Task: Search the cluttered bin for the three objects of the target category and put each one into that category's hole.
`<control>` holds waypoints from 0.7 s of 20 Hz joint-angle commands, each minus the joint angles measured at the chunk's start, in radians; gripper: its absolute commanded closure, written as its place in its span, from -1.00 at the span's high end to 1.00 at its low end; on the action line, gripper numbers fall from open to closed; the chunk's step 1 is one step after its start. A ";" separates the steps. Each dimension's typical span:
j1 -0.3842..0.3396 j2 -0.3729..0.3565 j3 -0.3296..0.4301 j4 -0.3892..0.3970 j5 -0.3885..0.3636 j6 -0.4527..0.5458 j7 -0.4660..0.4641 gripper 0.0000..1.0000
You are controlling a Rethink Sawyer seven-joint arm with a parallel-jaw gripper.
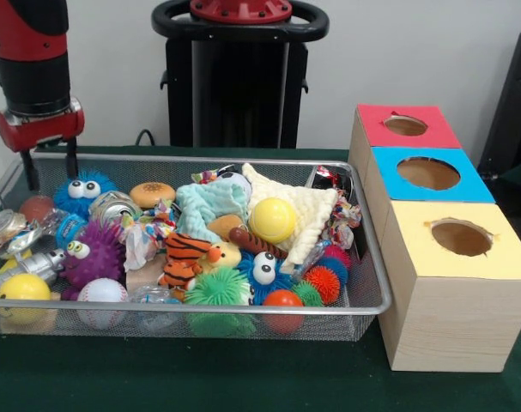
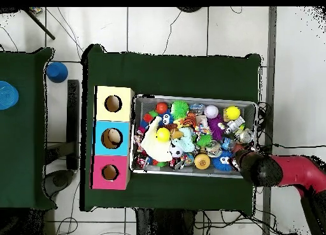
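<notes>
The silver wire-mesh bin (image 1: 191, 306) is full of toys; in the overhead view (image 2: 191, 98) it lies right of the boxes. One see-through bluish plastic bottle (image 1: 47, 228) lies at the bin's left end, beside a dented can. Another bottle (image 1: 154, 298) shows at the front rim between a baseball and a green spiky ball. A third is not clear to me. The blue-faced box's hole (image 1: 428, 173) (image 2: 112, 138) is the middle one. My gripper (image 1: 50, 165) (image 2: 242, 158) hangs open and empty above the bin's far-left corner in the front view.
The red-faced box (image 1: 406, 125) and yellow-faced box (image 1: 461, 238) flank the blue one. The bin holds dented cans (image 1: 114, 206), rope toys (image 1: 157, 225), a yellow ball (image 1: 272, 220), fuzzy toys (image 1: 87, 190) and cloths (image 1: 210, 206). The pedestal (image 1: 239, 77) stands behind.
</notes>
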 commanded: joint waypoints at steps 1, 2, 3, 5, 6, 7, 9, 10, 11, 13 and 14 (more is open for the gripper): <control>0.043 0.011 0.029 -0.021 -0.068 -0.079 -0.116 1.00; 0.043 0.027 0.017 -0.023 -0.079 -0.093 -0.105 1.00; 0.043 0.043 0.006 -0.025 -0.091 -0.106 -0.095 1.00; 0.049 0.059 -0.007 -0.030 -0.104 -0.132 -0.077 1.00; 0.042 0.074 -0.019 -0.028 -0.122 -0.152 -0.073 1.00; 0.035 0.090 -0.032 -0.027 -0.139 -0.173 -0.070 1.00; 0.023 0.102 -0.045 -0.021 -0.158 -0.198 -0.068 1.00; 0.026 0.106 -0.049 -0.023 -0.159 -0.199 -0.064 1.00; 0.028 0.110 -0.053 -0.025 -0.160 -0.200 -0.060 1.00; 0.033 0.112 -0.058 -0.027 -0.160 -0.207 -0.058 1.00; 0.031 0.116 -0.062 -0.029 -0.162 -0.214 -0.059 1.00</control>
